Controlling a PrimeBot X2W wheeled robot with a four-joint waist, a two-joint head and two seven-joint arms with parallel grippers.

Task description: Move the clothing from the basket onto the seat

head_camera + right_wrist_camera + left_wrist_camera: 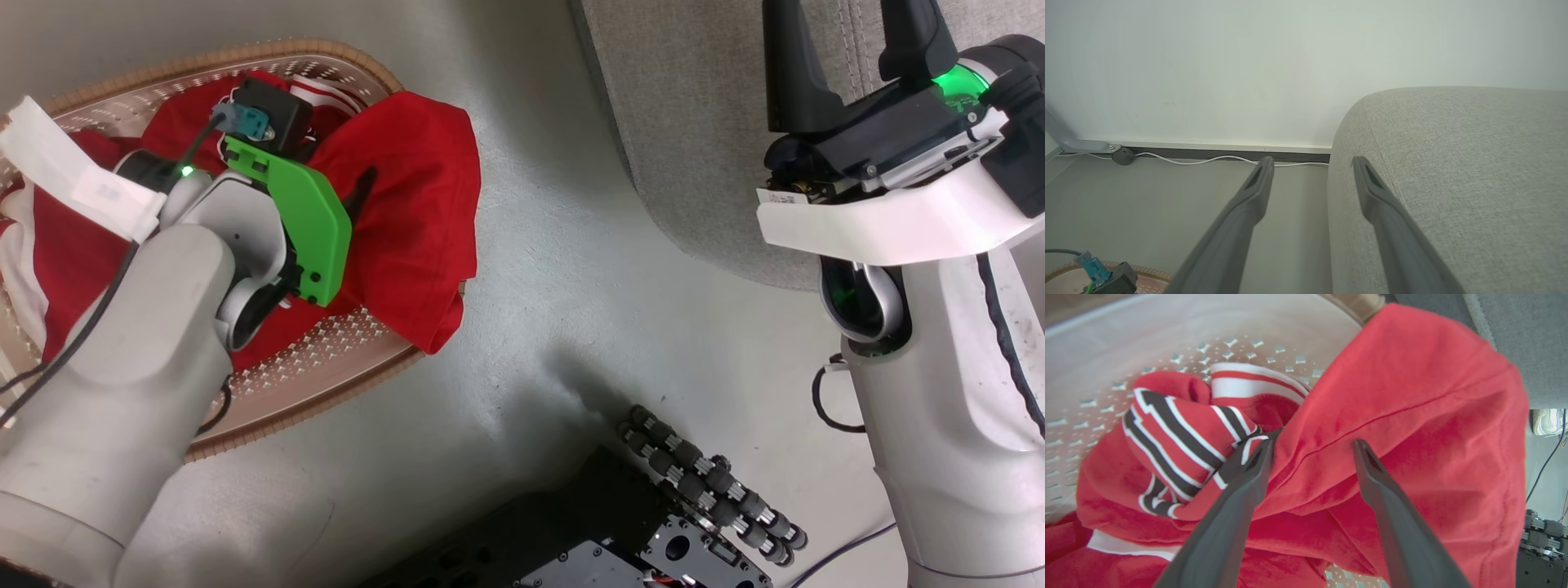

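Red clothing [408, 212] fills the cream basket [326, 359] at the left, and one red fold hangs over the brown rim. My left gripper [1312, 451] is open, fingers down among the garments; a plain red fold [1392, 400] lies between the tips, and a piece with dark and white stripes [1180, 437] sits just left of them. In the head view one dark finger [362, 189] pokes out past the green wrist bracket. The grey seat [702, 122] stands to the right. My right gripper [1312, 165] is open and holds nothing, beside the seat's [1453, 163] rounded edge.
The grey floor [555, 294] runs between the basket and the seat. The robot's dark base with roller wheels [702, 490] sits at the bottom. A white cable [1208, 160] lies along the wall's skirting behind the seat. A shoe [1547, 421] rests on the floor past the seat.
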